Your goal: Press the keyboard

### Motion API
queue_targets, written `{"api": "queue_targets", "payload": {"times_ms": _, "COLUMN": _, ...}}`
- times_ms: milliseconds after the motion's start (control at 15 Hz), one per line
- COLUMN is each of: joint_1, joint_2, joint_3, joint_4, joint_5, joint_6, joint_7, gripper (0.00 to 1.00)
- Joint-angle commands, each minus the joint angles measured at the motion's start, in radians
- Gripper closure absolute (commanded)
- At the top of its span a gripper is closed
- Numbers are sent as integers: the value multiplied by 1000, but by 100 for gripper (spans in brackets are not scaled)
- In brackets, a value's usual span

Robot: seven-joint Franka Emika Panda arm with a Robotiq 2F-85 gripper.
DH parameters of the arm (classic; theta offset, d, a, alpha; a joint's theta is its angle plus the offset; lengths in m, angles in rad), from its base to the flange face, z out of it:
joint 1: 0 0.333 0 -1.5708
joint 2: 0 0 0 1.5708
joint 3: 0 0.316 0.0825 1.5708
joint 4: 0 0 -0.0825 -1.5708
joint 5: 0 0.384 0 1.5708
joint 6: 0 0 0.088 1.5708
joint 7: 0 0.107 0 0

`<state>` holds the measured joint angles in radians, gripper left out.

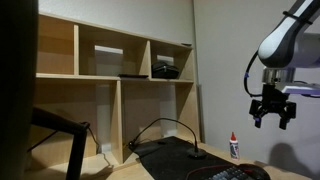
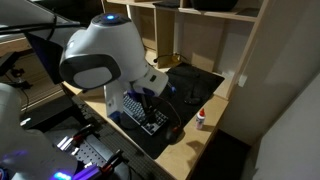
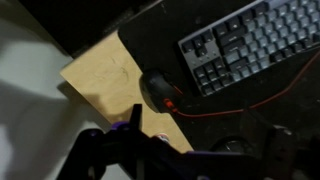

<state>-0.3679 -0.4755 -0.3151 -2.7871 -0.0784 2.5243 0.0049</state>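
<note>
Now, hand (image 1: 272,112): hanging well above the tabletop (image 3: 100,75), standing wide open, holding nothing.
Keyboard (image 3: 250,45): lying flat on a black mat (image 3: 150,45), mouse (image 3: 160,88) sitting just beside it.
Handling: probably rigid and light, keys springy; needing no grasp, only a gentle press straight down on the keytops.

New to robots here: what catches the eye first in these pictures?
The big white robot arm fills the foreground in an exterior view, its end effector hanging open above the desk. Below, a black keyboard lies on a dark mat with a mouse beside it, wooden shelves behind.
</note>
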Motion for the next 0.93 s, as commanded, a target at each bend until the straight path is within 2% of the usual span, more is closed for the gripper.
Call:
{"api": "queue_targets", "payload": {"times_ms": 0, "joint_1": -36, "joint_2": 21, "joint_3": 10, "joint_4": 1, "joint_5": -10, "joint_6": -2, "joint_7": 1, "gripper": 0}}
{"api": "queue_targets", "payload": {"times_ms": 200, "joint_1": -52, "joint_2": 46, "joint_3": 9, "joint_4": 2, "joint_5": -20, "joint_6": 0, "joint_7": 8, "gripper": 0}}
{"api": "queue_targets", "payload": {"times_ms": 333, "joint_1": -71, "joint_2": 156, "joint_3": 55, "joint_4": 3, "joint_5": -81, "joint_6": 19, "joint_7": 70, "gripper": 0}}
{"api": "queue_targets", "payload": {"times_ms": 667, "joint_1": -37, "joint_2": 369, "joint_3": 44, "joint_4": -6, "joint_5": -72, "joint_6": 109, "joint_7": 146, "gripper": 0}}
{"api": "queue_targets", "payload": {"times_ms": 733, "joint_1": -36, "joint_2": 282, "joint_3": 38, "joint_4": -6, "joint_5": -77, "joint_6": 50, "joint_7": 119, "gripper": 0}}
{"api": "queue_targets", "payload": {"times_ms": 867, "joint_1": -27, "joint_2": 355, "joint_3": 32, "joint_4": -2, "joint_5": -77, "joint_6": 85, "joint_7": 136, "gripper": 0}}
